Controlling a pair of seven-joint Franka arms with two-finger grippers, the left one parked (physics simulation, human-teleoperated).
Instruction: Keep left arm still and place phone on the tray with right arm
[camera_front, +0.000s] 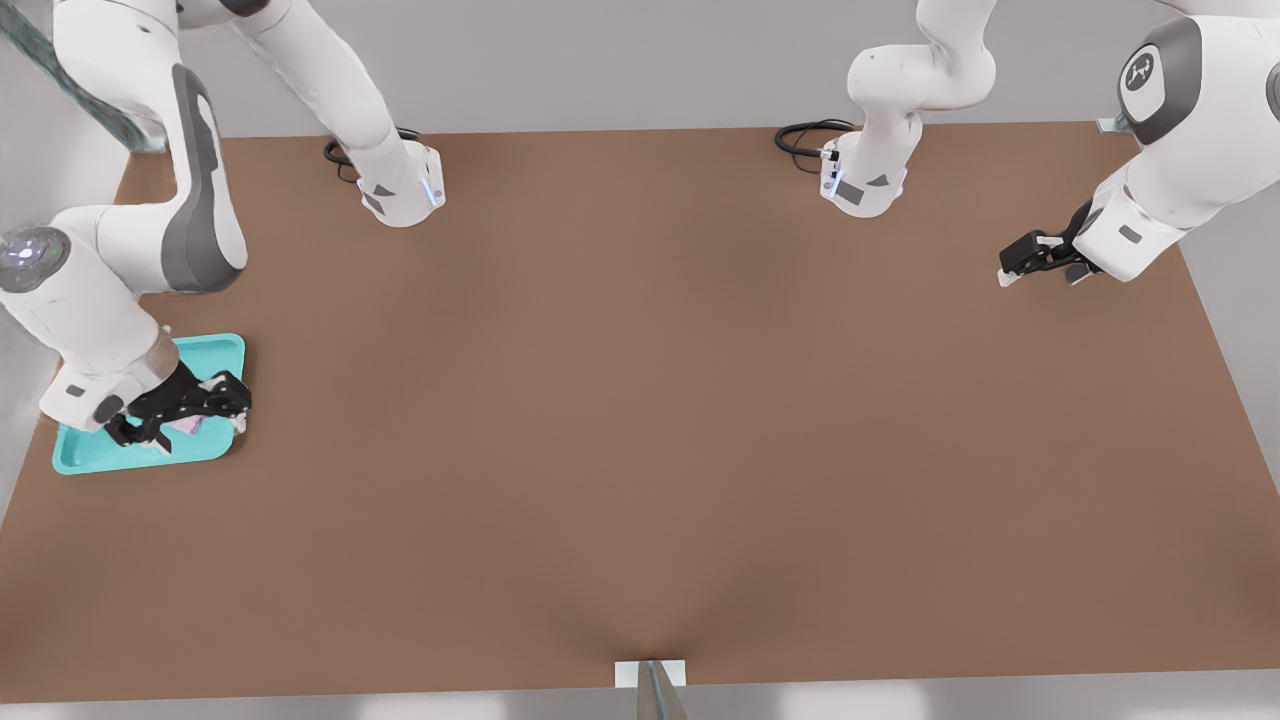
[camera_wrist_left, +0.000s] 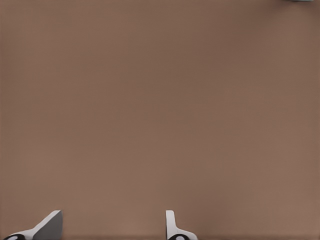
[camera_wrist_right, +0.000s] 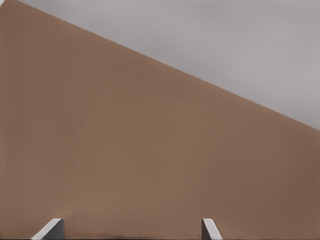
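As is seen low over the tray, gripper: fingers spread, nothing clasped.
Phone: judged light, stiff, slippery, thin.
Hold: advised across its narrow edges.

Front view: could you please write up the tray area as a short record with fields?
tray: turquoise, near the table's edge at the front view's left
phone: pale pink, inside the tray's rim, partly hidden by the gripper
gripper: low over the tray, tilted sideways, open; the right wrist view shows nothing between its fingertips
table: brown
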